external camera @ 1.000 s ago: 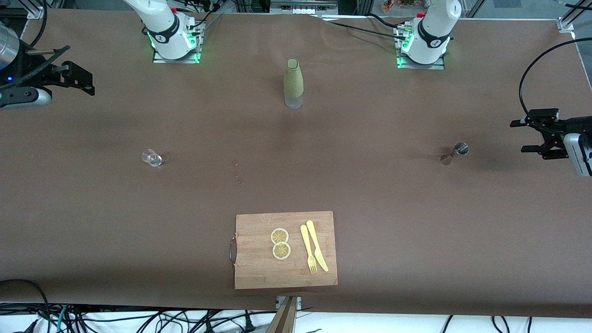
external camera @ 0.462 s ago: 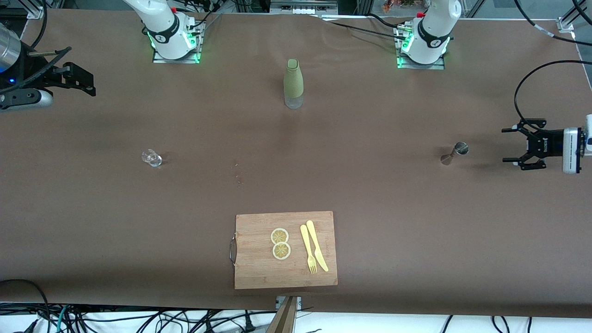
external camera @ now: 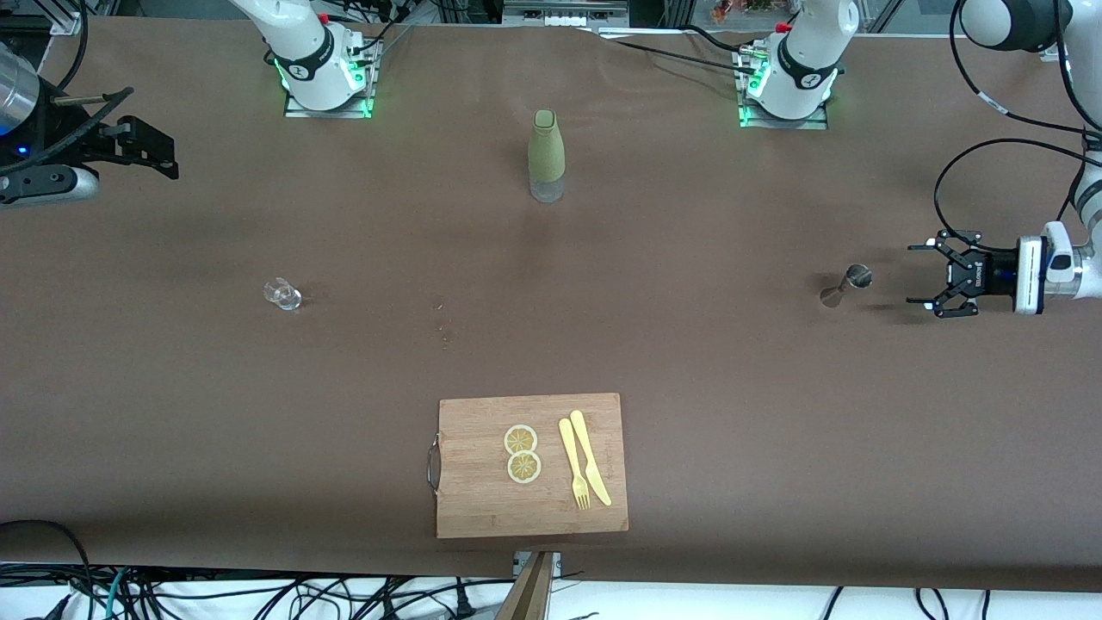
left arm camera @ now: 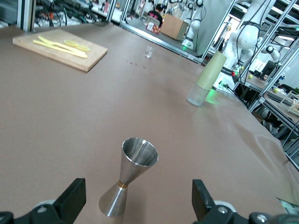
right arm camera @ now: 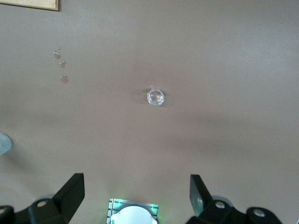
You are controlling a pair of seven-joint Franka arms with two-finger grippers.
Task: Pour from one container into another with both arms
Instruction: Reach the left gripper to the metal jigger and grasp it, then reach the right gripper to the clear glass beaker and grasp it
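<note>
A steel jigger [external camera: 846, 284] [left arm camera: 128, 179] stands upright toward the left arm's end of the table. My left gripper [external camera: 917, 275] [left arm camera: 138, 193] is level and low beside it, open, its fingers short of the jigger and a wide gap on either side. A small clear glass [external camera: 281, 294] [right arm camera: 155, 96] stands toward the right arm's end. My right gripper [external camera: 162, 155] [right arm camera: 135, 186] hangs open and empty, high over that end of the table. A green-sleeved bottle [external camera: 546, 155] [left arm camera: 205, 77] stands between the two arm bases.
A wooden cutting board [external camera: 482, 499] [left arm camera: 28, 41] lies near the front edge, carrying two lemon slices [external camera: 522, 452] and a yellow fork and knife [external camera: 584, 469]. A few water drops [external camera: 443, 323] [right arm camera: 60, 65] spot the cloth mid-table.
My left gripper has come down and moved in toward the jigger, turning level with the table. The right arm has barely moved.
</note>
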